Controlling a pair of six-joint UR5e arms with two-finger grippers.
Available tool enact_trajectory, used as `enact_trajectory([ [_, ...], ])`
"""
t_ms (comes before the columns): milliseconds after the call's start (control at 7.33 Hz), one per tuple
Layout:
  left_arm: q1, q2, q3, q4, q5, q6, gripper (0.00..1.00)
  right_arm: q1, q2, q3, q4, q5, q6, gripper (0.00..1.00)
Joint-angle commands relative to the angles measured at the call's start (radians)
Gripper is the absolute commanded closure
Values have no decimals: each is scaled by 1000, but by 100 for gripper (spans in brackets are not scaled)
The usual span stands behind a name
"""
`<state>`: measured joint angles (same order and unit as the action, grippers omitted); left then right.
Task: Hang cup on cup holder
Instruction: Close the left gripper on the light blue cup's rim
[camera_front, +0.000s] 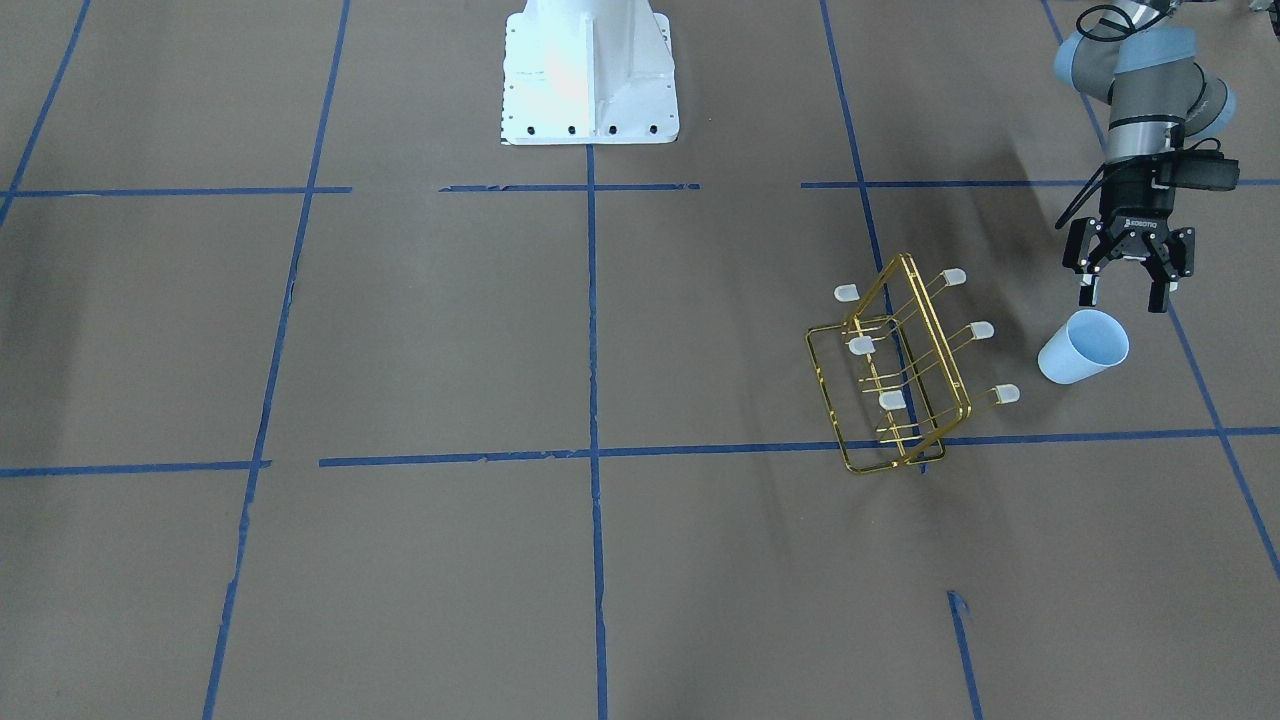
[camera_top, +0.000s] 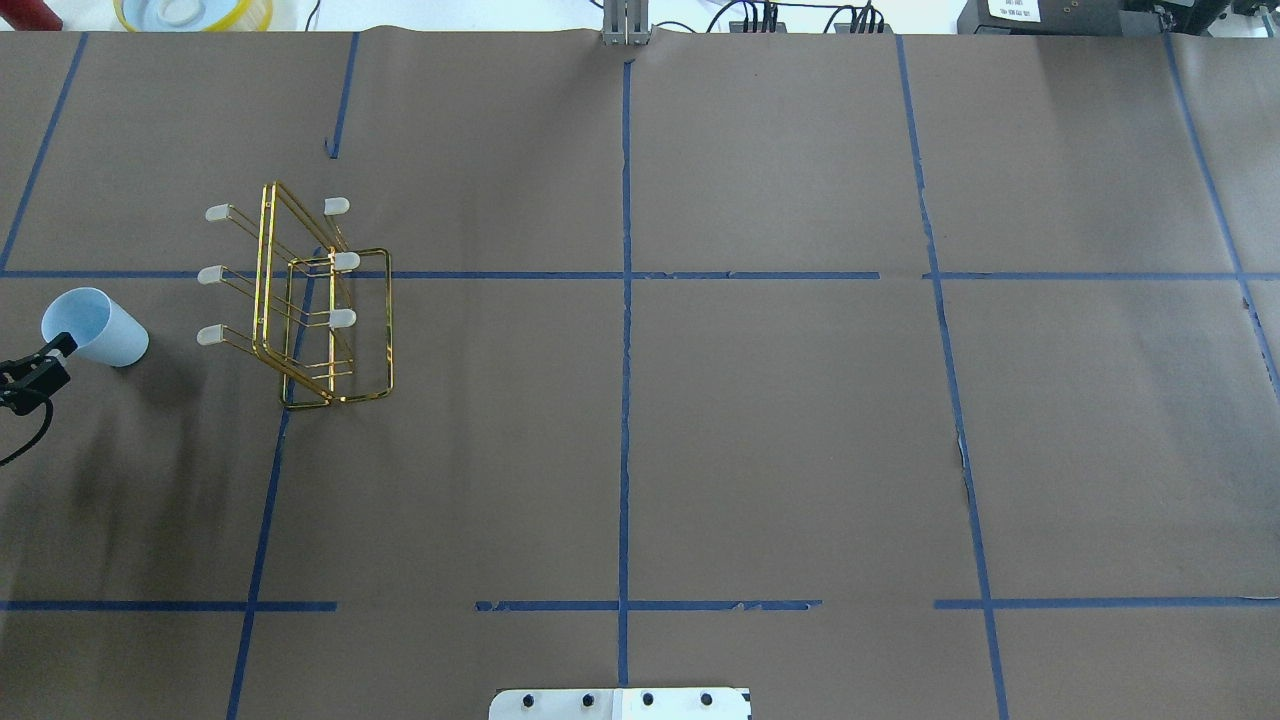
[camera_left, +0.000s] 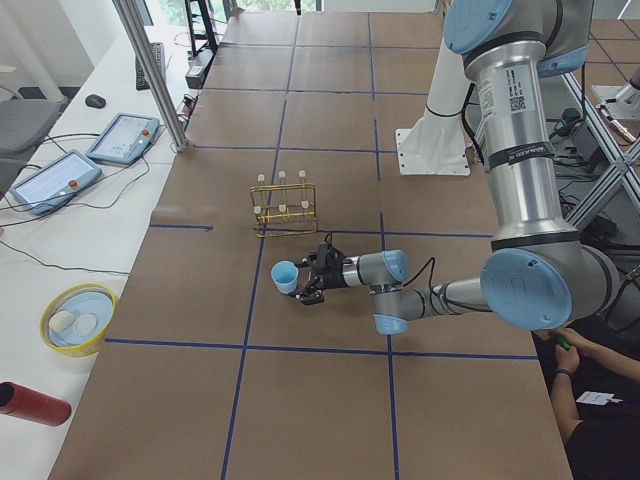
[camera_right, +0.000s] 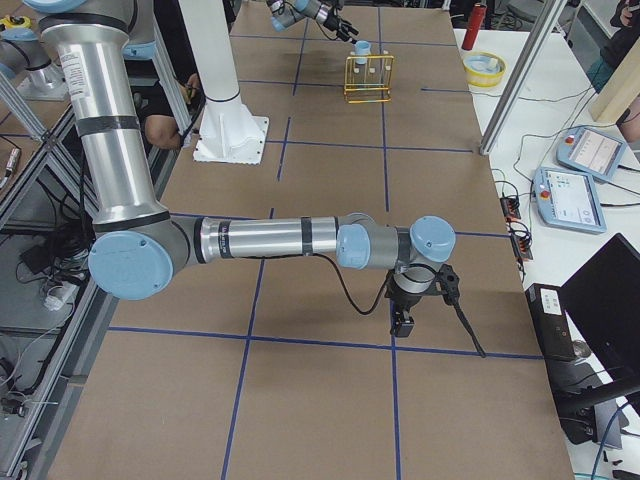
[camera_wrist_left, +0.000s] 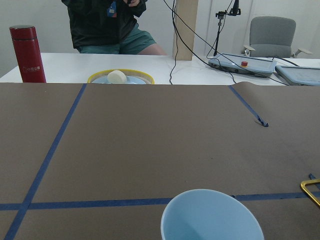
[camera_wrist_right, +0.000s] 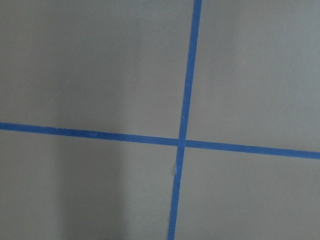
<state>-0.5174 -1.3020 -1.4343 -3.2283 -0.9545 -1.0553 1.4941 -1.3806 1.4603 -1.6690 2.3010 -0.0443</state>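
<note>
Cup (camera_front: 1083, 346) stands mouth-up near the tabletop's left edge, beside the rack (camera_front: 893, 370). The left tool (camera_front: 1125, 297), fingers apart, hovers just behind it. Overhead, the tool sits at the cup's rim. From the right side, I can tell the right tool is open. This looks like the approach step; next, close on the cup's wall.

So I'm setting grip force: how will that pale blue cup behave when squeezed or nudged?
The cup looks like thin plastic, so probably light and liable to flex under a squeeze. It stands on its narrower end, mouth up, so a nudge from the open left hand may tip it; once down, its taper would likely roll it in a curve.
</note>
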Motion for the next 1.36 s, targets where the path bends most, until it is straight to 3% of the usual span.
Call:
enact_trajectory([
  [0, 8, -31, 32, -1, 31, -2, 1, -1, 0, 0, 0, 0, 0, 0],
  [273, 11, -69, 49, -14, 46, -6, 1, 0, 0, 0, 0, 0, 0, 0],
  [682, 11, -36, -23, -65, 65, 11, 1, 0, 0, 0, 0, 0, 0, 0],
  [955, 16, -37, 35, -42, 129, 9, 1, 0, 0, 0, 0, 0, 0, 0],
  [1227, 25, -37, 41, -44, 131, 3, 1, 0, 0, 0, 0, 0, 0, 0],
])
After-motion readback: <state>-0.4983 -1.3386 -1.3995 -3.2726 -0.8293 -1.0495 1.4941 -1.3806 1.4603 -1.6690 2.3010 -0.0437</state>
